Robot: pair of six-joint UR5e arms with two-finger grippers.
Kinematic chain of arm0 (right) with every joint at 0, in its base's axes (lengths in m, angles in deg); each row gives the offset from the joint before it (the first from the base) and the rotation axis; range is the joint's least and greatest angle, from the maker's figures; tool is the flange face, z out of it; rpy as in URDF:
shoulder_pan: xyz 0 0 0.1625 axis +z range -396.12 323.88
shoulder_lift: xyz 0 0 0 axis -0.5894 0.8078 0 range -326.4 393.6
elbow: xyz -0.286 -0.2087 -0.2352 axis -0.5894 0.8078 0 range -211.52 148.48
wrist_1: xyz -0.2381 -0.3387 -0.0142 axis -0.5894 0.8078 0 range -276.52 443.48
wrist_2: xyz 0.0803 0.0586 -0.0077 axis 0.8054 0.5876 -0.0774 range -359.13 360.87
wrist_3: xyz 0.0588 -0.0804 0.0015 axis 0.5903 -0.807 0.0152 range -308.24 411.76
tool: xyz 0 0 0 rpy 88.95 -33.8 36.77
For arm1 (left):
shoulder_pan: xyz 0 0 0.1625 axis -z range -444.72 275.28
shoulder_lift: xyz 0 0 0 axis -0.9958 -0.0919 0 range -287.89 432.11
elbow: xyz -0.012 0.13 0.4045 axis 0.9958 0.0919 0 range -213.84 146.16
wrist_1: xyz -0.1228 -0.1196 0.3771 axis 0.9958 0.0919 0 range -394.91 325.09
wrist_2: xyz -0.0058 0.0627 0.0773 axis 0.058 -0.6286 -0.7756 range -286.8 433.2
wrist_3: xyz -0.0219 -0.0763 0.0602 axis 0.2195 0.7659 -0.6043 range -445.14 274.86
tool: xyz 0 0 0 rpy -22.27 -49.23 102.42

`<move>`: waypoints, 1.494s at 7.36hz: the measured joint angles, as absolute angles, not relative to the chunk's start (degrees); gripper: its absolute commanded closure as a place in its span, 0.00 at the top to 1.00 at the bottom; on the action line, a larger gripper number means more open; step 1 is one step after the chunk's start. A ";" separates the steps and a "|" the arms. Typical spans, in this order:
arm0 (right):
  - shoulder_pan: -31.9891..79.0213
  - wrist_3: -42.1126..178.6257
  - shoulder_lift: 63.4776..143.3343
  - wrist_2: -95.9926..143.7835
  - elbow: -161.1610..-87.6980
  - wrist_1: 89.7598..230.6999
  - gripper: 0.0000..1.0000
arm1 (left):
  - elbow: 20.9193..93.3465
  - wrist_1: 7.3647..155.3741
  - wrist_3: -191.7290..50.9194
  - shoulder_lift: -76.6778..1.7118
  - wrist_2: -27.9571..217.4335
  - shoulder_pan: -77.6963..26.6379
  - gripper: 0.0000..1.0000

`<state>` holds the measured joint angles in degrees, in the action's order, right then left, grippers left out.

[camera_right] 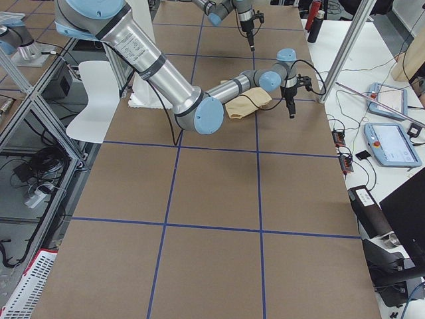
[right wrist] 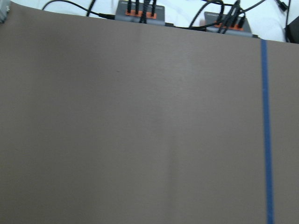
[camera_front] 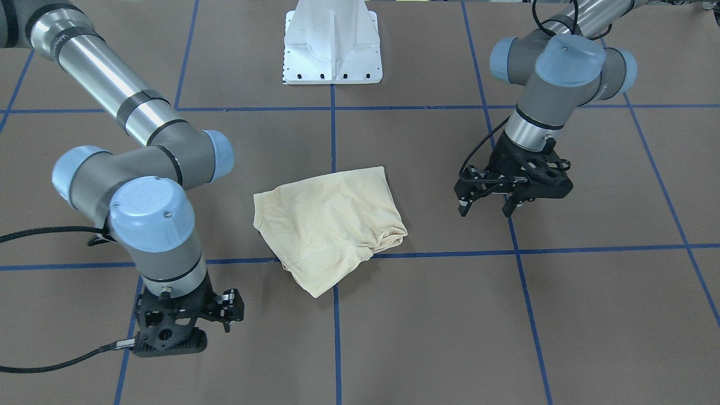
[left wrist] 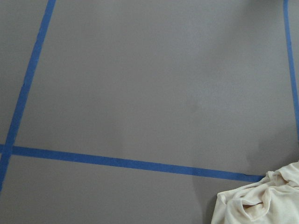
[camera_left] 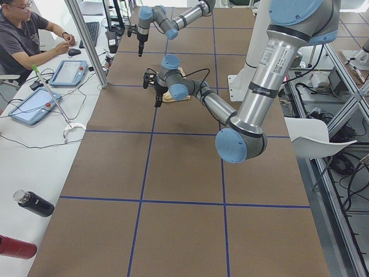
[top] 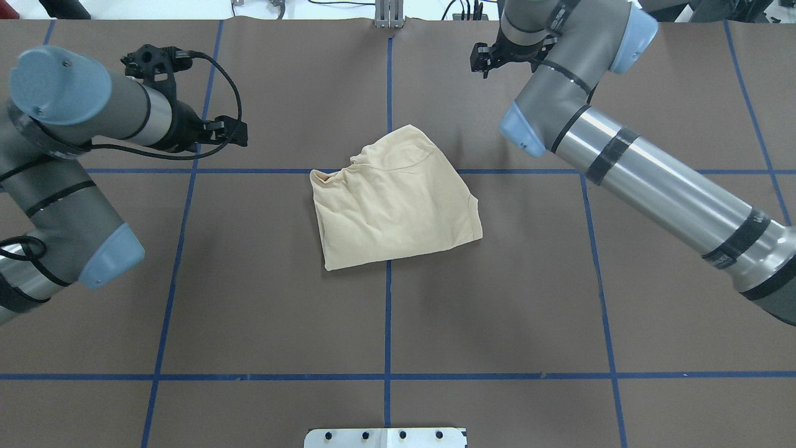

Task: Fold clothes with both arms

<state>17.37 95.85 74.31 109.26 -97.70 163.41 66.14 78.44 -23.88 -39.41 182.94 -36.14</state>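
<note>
On the table [camera_front: 422, 315] lies a shirt [camera_front: 332, 225] (folded); left gripper [camera_front: 485, 212] spread, right gripper [camera_front: 180, 329] unclear.

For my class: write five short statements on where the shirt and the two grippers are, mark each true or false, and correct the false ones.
1. The shirt lies folded on the table between the two arms. True.
2. The left gripper is clamped on the shirt. False: it is open and stands apart from the shirt.
3. The shirt covers a crossing of the blue tape lines. True.
4. The right gripper holds a sleeve. False: it is apart from the shirt.
5. A navy print shows on the shirt. False: only plain cream cloth shows.
</note>
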 measured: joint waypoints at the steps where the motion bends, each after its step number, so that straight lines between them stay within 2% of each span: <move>1: 20.23 90.92 77.00 112.35 -101.36 167.25 1.00 | 66.18 78.48 -29.59 -37.68 184.21 -33.22 1.00; 4: 29.89 74.76 88.73 121.12 -110.68 172.25 1.00 | 65.26 78.99 -45.71 -32.45 186.15 -21.38 1.00; 6: 36.55 63.39 96.86 127.13 -113.94 173.18 1.00 | 63.88 79.13 -51.29 -31.19 188.32 -14.31 1.00; 9: 41.53 58.91 107.41 130.13 -120.61 172.88 1.00 | 62.55 79.21 -65.16 -28.62 190.53 -5.38 1.00; 11: 43.18 58.79 111.41 131.54 -121.23 172.43 1.00 | 58.65 80.11 -67.93 -27.00 194.96 -1.48 1.00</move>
<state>43.18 58.79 111.41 131.54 -121.23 172.43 58.65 80.11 -67.93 -27.00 194.96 -1.48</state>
